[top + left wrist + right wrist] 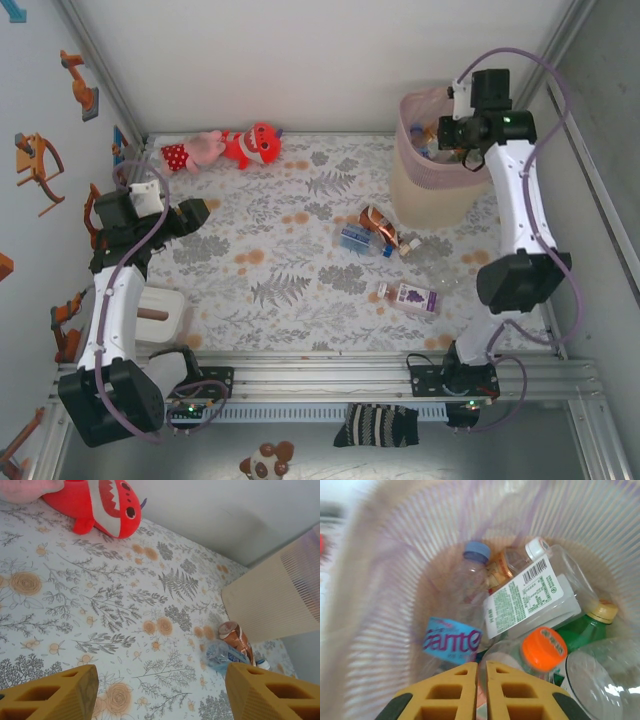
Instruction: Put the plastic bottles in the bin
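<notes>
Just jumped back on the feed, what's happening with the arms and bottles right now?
The right gripper is shut and empty above the bin, which already holds several bottles. The left gripper hangs open over the table, holding nothing. A few more lie on the table near the bin, among them a blue-label bottle and a purple-label bottle, so the job is not finished.
</notes>
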